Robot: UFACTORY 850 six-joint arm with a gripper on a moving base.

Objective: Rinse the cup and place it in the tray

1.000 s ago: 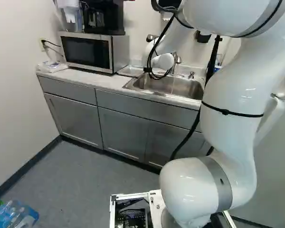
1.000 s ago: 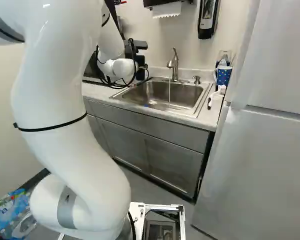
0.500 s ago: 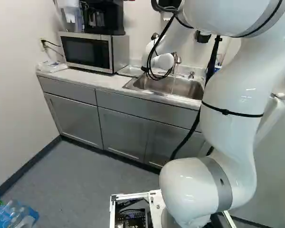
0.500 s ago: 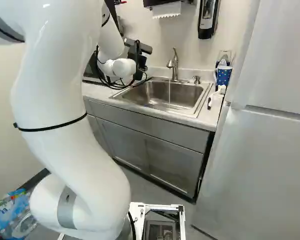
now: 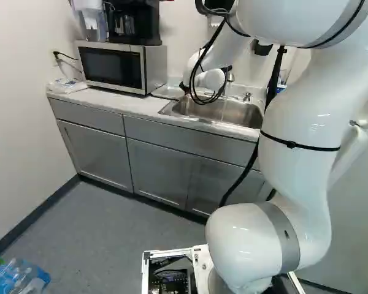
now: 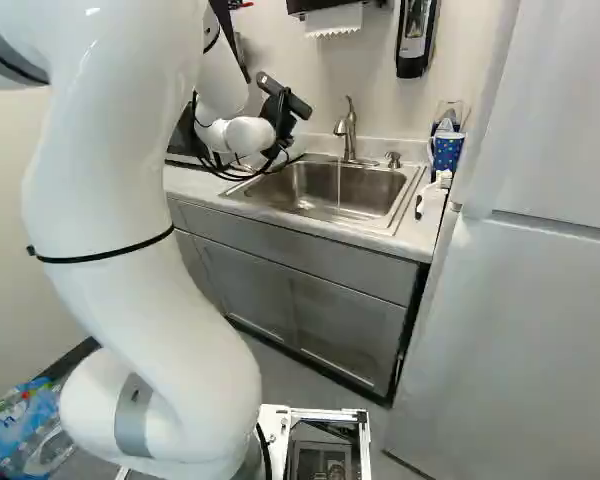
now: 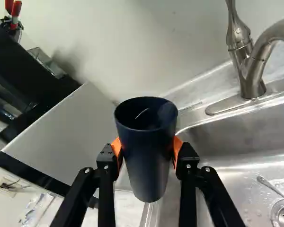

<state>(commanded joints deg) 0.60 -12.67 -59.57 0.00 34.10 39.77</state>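
Near the end of the sink (image 6: 325,190) closest to the microwave (image 5: 113,66), the arm (image 6: 145,260) is bringing its wrist down beside the basin, while its thick lower part is rising from the joint at the foot of both base views and bending out past their tops. Loops of black cable (image 6: 220,165) are hanging at the wrist. The gripper (image 6: 282,122) is pinching the cup (image 7: 147,156) from two sides, its orange pads (image 7: 177,147) pressing below the rim. The cup is looking dark navy and smooth, tapering from a wide round mouth to a narrower base; its mouth is gaping toward the wrist camera and a thin pale streak is shining inside. From the wrist, it is covering the basin's corner, between microwave and faucet (image 6: 348,130). Water (image 6: 339,188) is running into the sink, apart from the cup
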